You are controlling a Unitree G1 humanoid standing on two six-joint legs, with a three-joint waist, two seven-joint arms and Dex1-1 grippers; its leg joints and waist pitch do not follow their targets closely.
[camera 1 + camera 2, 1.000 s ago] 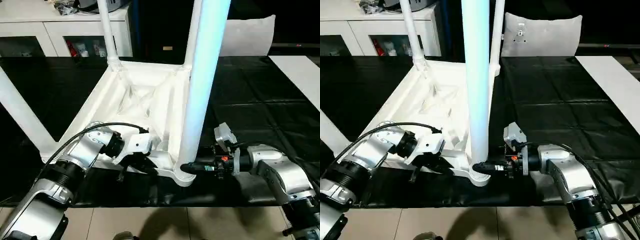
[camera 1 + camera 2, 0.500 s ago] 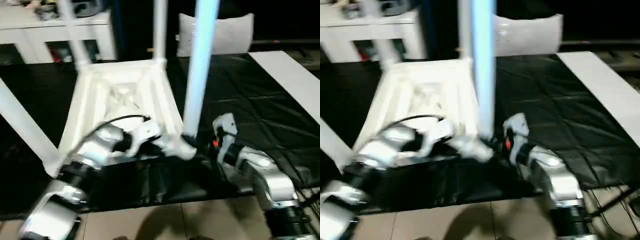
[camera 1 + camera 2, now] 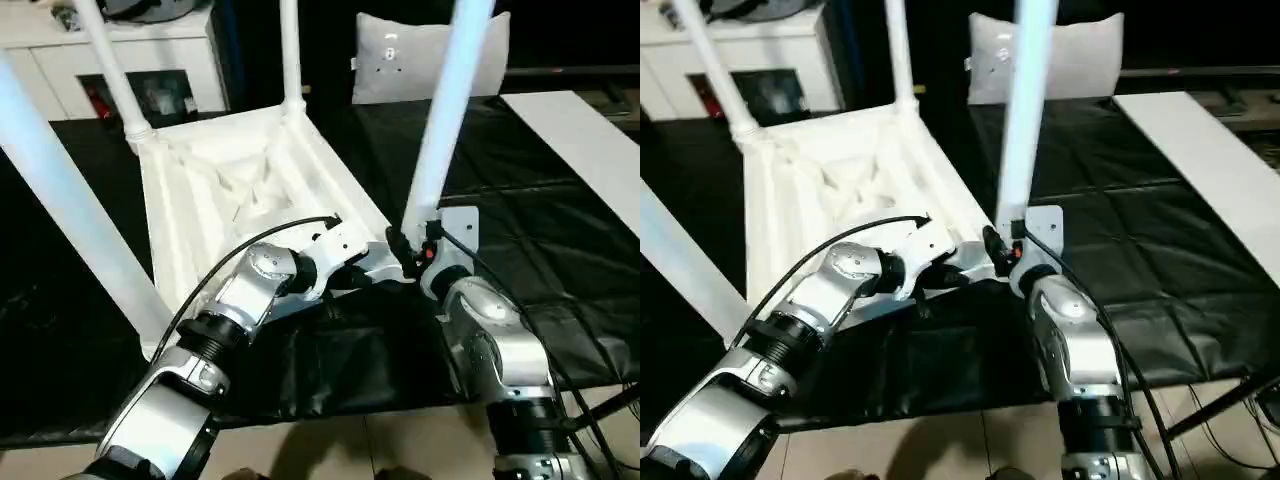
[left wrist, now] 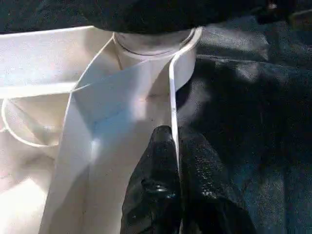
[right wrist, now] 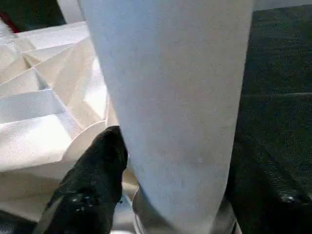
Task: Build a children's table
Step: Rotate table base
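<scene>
The children's table [image 3: 230,190] lies upside down on the black sheet, ribbed underside up. Its long white legs stand in the corner sockets. One leg [image 3: 440,120] rises from the front right corner. My left gripper [image 3: 372,268] is at that corner. The left wrist view has my left gripper [image 4: 174,139] shut on the thin white rim [image 4: 171,97] beside the socket. My right gripper [image 3: 408,248] sits at the foot of that leg. In the right wrist view, the leg [image 5: 175,87] stands between the two black fingers [image 5: 97,180], and they lie against both sides.
A white cabinet [image 3: 120,50] with glass doors stands behind the table. A white cushion-like piece [image 3: 420,60] leans at the back. A flat white board [image 3: 580,140] lies at the right. The black sheet's front edge [image 3: 330,400] runs above the tiled floor.
The whole head view has swung and shifted. My right forearm now reaches the leg from below instead of from the right. The left gripper keeps its pinch on the rim.
</scene>
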